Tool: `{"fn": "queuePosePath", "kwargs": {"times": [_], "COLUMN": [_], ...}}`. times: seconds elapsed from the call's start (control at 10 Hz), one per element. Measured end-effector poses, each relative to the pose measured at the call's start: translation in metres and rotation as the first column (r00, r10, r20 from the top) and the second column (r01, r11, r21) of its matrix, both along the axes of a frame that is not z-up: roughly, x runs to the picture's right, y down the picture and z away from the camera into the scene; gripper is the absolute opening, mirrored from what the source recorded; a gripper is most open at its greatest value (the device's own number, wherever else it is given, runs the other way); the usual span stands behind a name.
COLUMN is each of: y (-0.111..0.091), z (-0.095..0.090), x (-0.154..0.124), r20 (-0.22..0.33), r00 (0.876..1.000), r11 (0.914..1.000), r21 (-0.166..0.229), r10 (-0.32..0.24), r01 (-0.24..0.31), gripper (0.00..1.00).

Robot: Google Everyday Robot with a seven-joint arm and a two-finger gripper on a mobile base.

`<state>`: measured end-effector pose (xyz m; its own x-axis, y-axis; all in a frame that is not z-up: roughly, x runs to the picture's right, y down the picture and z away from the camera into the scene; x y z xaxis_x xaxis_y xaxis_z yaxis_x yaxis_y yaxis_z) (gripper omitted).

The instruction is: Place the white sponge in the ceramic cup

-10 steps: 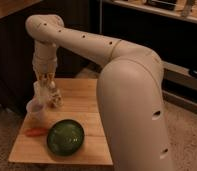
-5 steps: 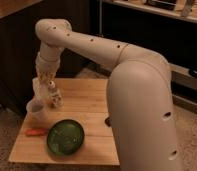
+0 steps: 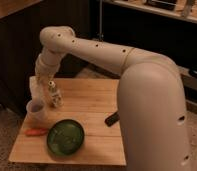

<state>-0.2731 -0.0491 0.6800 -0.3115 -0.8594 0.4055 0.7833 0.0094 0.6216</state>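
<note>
The ceramic cup (image 3: 35, 111) is small and off-white and stands upright near the left edge of the wooden table (image 3: 94, 102). My gripper (image 3: 38, 91) hangs from the white arm, pointing down, just above the cup. It is shut on the white sponge (image 3: 33, 88), a pale block that shows at the gripper's left side right over the cup's mouth. The sponge's lower end is close to the cup's rim. I cannot tell whether it touches the rim.
A small pale bottle-like object (image 3: 54, 95) stands just right of the gripper. A dark green bowl (image 3: 65, 136) sits at the front, with an orange carrot-like item (image 3: 36, 132) to its left. A black object (image 3: 112, 118) lies by the table's right edge. Dark cabinets stand behind.
The arm's elbow has swung a little to the right. The gripper with the sponge has stayed over the cup, sitting about as high above it as before.
</note>
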Motion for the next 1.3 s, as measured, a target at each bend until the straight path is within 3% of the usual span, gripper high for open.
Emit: {"fn": "queuePosePath", "kwargs": {"times": [0.7,1.3], "y": [0.002,0.008], "z": [0.016,0.04], "x": [-0.024,-0.03], "r20": [0.041,0.08], "r00": [0.996,0.985], "r11": [0.9936,0.9843], "r21": [0.074,0.077], "r10": [0.083,0.153], "r01": [-0.086,-0.159], "gripper": [0.19,0.19]}}
